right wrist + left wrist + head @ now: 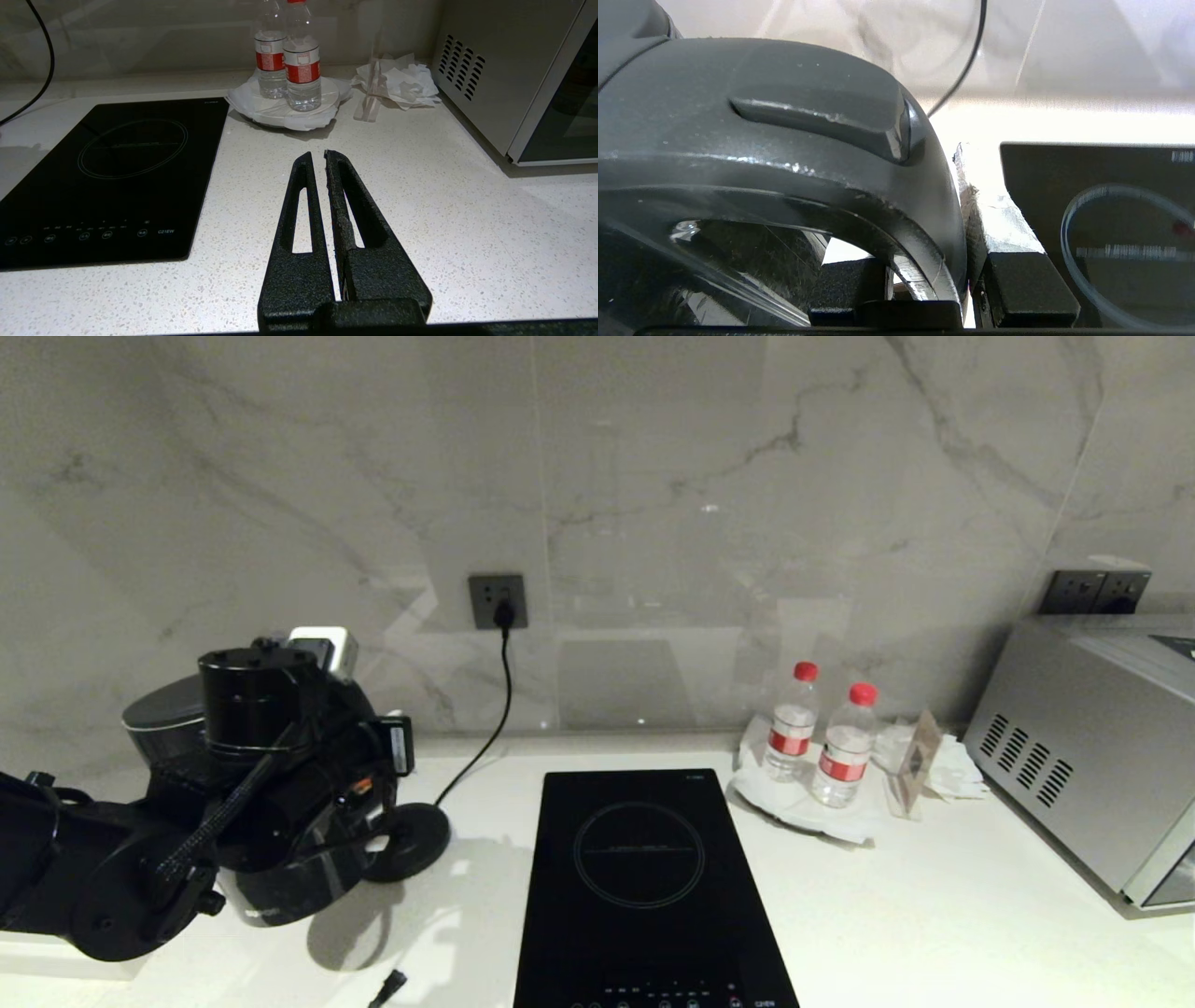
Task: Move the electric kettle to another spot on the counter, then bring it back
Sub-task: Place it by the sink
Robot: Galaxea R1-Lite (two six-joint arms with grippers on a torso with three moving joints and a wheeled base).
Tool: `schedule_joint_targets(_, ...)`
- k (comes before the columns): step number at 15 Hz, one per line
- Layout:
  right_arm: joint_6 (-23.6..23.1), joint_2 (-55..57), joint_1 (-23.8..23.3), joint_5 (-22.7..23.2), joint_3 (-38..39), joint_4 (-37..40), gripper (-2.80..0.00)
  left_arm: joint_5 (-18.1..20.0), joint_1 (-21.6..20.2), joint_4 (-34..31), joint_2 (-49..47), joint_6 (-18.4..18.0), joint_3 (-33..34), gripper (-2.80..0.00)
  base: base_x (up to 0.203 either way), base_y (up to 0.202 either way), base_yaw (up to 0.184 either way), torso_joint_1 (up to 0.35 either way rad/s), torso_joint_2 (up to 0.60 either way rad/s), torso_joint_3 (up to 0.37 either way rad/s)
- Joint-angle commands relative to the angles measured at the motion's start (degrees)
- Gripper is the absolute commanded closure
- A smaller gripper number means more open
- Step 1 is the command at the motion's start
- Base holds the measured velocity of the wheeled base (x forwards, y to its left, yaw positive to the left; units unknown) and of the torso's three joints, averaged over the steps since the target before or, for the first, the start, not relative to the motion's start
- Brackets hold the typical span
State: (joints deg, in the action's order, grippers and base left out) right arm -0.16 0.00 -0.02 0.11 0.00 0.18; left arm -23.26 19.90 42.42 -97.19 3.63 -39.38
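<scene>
left claw [924, 298] clamped on electric kettle [280, 868] handle (tilted), above counter [934, 915]

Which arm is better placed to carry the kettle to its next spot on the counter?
Left. The left gripper is already clamped on the electric kettle's handle, beside the round power base. The right gripper hangs shut and empty over bare counter, right of the induction hob.

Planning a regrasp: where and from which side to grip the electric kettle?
The loop handle, from the front, one jaw through it: its slim arch fits the jaws; the electric kettle itself is too wide. The left gripper holds it so.
</scene>
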Motion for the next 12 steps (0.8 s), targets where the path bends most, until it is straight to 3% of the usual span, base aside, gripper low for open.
schedule_joint_targets(1, 0.0, 0.0, -0.1, 0.1, 0.0, 0.0, 0.0, -0.2, 0.1, 0.5, 1.2, 0.1, 2.6, 0.0, 0.0, 0.0, 0.0, 0.0, 0.0, 0.0)
schedule_joint_targets(12, -0.1, 0.0, -0.1, 0.0, 0.0, 0.0, 0.0, -0.3, -0.2, 9.6, 9.2, 6.3, 21.6, 0.0, 0.0, 0.0, 0.0, 0.0, 0.0, 0.0)
